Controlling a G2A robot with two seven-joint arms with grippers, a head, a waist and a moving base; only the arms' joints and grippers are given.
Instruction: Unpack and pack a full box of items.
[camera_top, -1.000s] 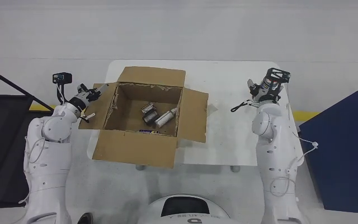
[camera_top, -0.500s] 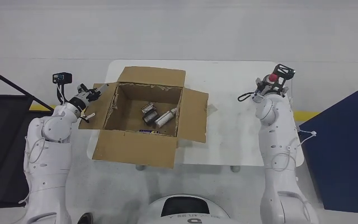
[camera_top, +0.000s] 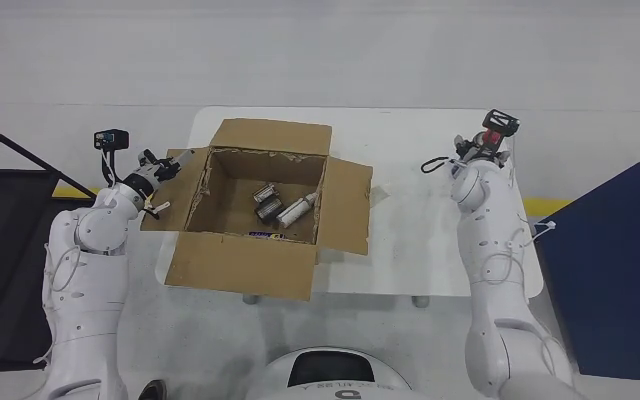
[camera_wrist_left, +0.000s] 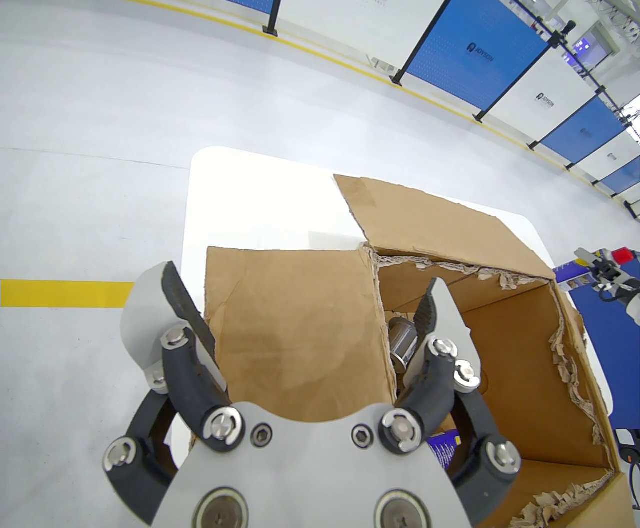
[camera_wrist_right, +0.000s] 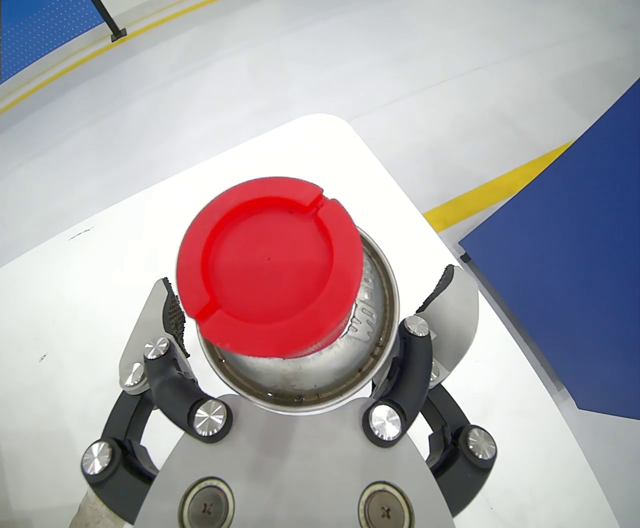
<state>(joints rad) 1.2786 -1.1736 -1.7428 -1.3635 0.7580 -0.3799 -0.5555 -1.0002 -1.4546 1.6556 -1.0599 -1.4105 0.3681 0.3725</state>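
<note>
An open cardboard box (camera_top: 270, 135) stands on the left half of the white table (camera_top: 420, 220). Inside lie metal cans (camera_top: 267, 200) and a white bottle (camera_top: 298, 210). My left gripper (camera_top: 180, 160) hovers open over the box's left flap (camera_wrist_left: 295, 320), one finger tip by the box opening, where a metal can (camera_wrist_left: 402, 340) shows. My right gripper (camera_top: 492, 130) is over the table's far right corner, open around a metal can with a red cap (camera_wrist_right: 270, 260), its fingers (camera_wrist_right: 172, 310) on either side of the can body.
A blue packet (camera_wrist_left: 442, 445) lies at the box's near inside wall. The table between the box and my right arm is bare. Blue panels stand on the floor to the right of the table (camera_wrist_right: 565, 280).
My right arm swung its wrist toward the far right corner and turned. The left arm and the box have not moved.
</note>
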